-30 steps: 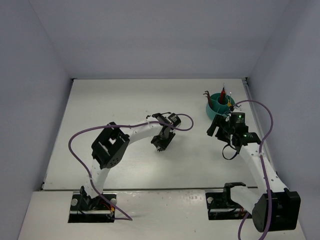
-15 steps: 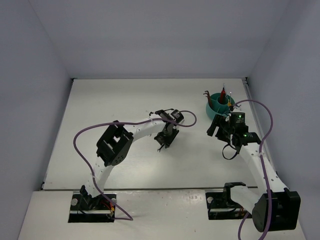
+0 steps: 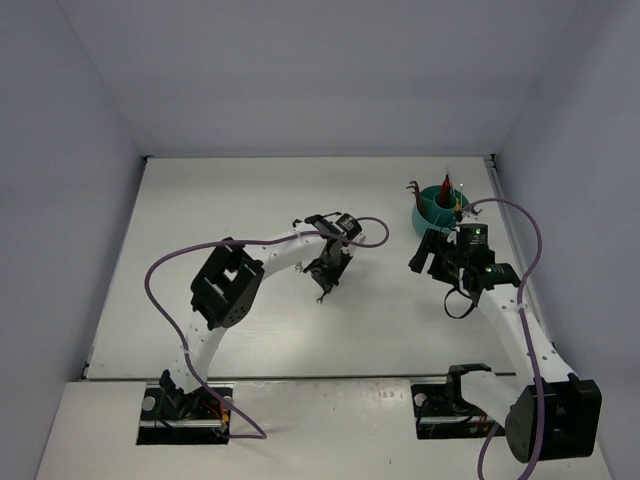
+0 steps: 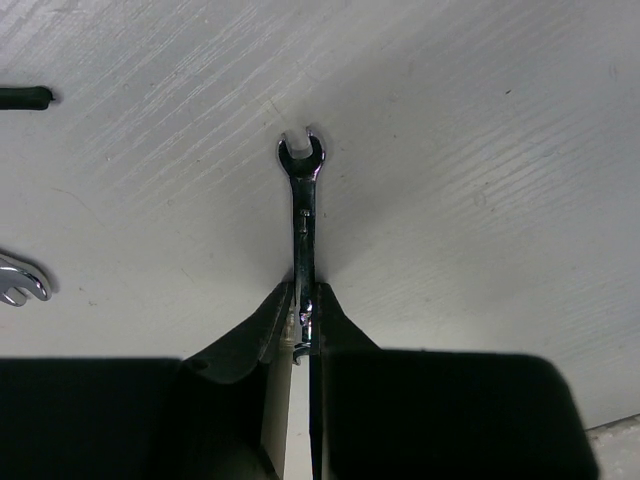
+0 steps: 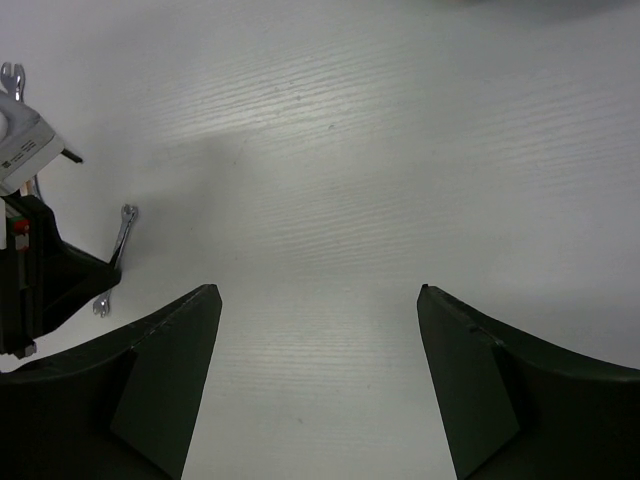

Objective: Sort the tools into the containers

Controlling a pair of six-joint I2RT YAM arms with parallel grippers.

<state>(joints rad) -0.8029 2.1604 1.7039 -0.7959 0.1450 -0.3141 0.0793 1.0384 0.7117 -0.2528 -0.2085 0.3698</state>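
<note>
1. At left wrist view's left edge, lying on bench (image 4: 480, 150): dark hex key (image 4: 25, 96), second wrench (image 4: 20, 280).
2. Plain there, unreadable from above: left end effector (image 4: 303, 305), aimed down mid-bench, clamped on slim silver wrench (image 4: 302, 200), open head pointing away.
3. Right end effector (image 5: 318, 295) spread wide, holding nothing, near teal cup (image 3: 437, 208), seen only from above, tools standing inside.

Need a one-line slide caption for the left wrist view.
Left pincer shut on a silver wrench, open end forward, white table behind; a second wrench peeks in at frame left.
</note>
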